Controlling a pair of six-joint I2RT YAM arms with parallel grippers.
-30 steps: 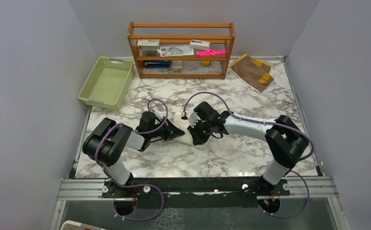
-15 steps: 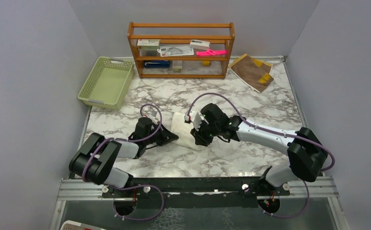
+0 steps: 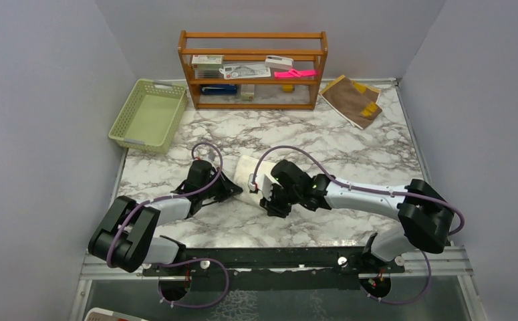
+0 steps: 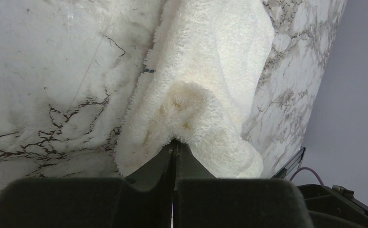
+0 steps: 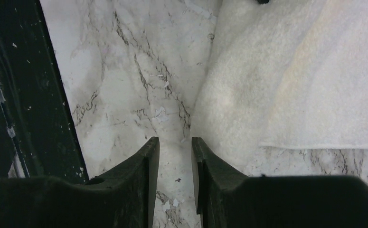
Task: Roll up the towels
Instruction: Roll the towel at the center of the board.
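- Both arms have slid back toward the near edge since a second ago, and the right jaws have come off the cream towel (image 3: 245, 171) and opened a bit.
- Left jaws are clamped shut on a fluffy edge of that towel, with the cloth humped up over their tips.
- Right jaws are open a narrow gap with nothing in them, low over bare marble just beside the towel's near edge.
- My worry is that only one spot is pinched. If the left arm (image 3: 176, 206) tugs now, the towel probably drags or skews instead of rolling, and you get a lopsided cone.
- The thick pile could also slip out of such a small bite.
- The right jaws sit very near the stone, so a low pass for the edge might scrape or miss the cloth.
- The counter (image 3: 323, 140) is glossy marble and looks slick, so I doubt it grips the cloth much.
- The brown towel (image 3: 351, 100) lies untouched in the far right corner, well apart from both arms.
- Further out there's a green basket (image 3: 146, 115) at the far left, a wooden shelf (image 3: 252, 67) at the back, and plain grey walls around.
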